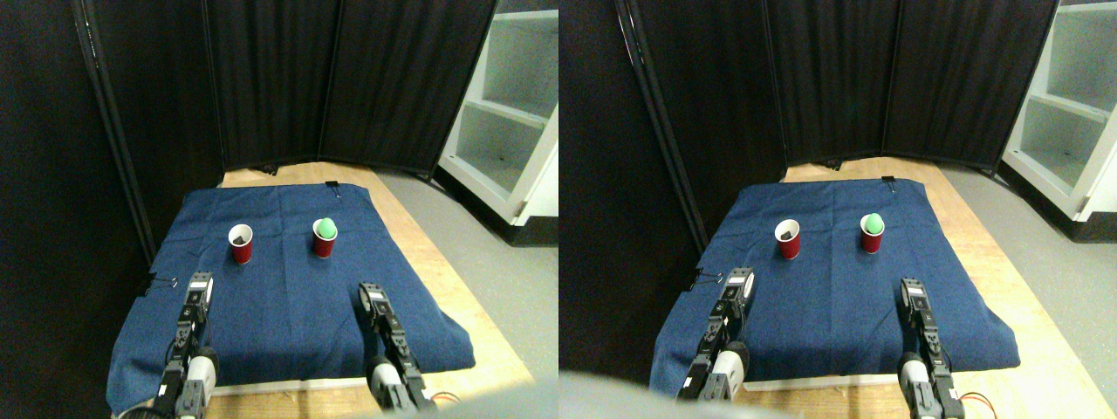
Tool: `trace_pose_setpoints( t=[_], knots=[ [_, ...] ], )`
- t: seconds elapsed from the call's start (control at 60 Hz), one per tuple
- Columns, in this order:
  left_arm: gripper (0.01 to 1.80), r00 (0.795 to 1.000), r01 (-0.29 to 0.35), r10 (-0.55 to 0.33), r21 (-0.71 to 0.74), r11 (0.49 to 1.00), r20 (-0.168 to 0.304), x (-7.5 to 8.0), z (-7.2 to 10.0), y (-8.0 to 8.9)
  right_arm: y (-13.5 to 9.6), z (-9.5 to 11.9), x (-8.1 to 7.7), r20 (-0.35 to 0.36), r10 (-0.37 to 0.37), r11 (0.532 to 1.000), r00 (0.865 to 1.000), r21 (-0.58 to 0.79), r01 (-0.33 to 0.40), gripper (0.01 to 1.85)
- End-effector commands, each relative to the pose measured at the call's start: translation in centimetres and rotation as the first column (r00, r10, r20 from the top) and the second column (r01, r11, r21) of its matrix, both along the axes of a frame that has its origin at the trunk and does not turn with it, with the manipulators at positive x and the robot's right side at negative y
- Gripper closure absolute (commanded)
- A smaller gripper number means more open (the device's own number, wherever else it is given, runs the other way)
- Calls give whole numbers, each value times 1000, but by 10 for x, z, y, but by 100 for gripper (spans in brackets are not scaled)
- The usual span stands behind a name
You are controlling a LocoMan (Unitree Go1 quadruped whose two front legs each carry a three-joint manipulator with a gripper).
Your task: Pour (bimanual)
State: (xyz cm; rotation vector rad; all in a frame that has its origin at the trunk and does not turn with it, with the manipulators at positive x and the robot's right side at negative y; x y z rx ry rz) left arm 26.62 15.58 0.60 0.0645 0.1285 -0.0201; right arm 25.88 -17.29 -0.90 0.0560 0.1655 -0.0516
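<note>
Nearest the camera, our two manipulators rise from the bottom edge over a blue cloth (288,305) spread on a wooden board (454,288). We have the left gripper (200,285) near the cloth's left side and the right gripper (370,295) toward its middle right; both are too small in view for us to tell whether their jaws are parted or closed, and neither holds anything. Farther on stand the task's things, well apart from both grippers: a red cup on the left (241,243), holding something dark we cannot identify, and a red cup on the right (325,238) with a green ball (326,228) sitting in its mouth.

We judge the step in hand to be the reach, each arm toward the cup ahead of it. Done well, we approach each cup from the side, grip below the rim without squashing the thin wall, and keep both upright until one mouth sits over the other.

By our count: two grippers, two red cups, one green ball, one cloth. Beyond are a dark curtain and a white shelf unit (510,113).
</note>
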Motion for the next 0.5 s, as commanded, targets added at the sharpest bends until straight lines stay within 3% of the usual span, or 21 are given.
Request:
trace_pose_setpoints(
  t=[0.017,0.117,0.333,0.417,0.5],
  knots=[
    [148,999,5,-4,-3,1000,36,1,4,-1,1,5,1,27,0,1000,1000,-11,0,82],
    [148,998,7,-8,19,1000,63,1,3,-1,2,5,2,20,6,1000,1000,-15,-6,82],
    [148,1000,-11,10,17,1000,29,2,4,3,2,5,3,34,12,1000,999,-5,-12,82],
    [109,1000,-7,7,-48,999,9,4,2,4,2,5,3,52,13,1000,999,8,-13,83],
    [95,1000,-16,17,-54,998,26,5,1,4,3,4,3,103,20,997,994,71,-27,86]
  ],
)
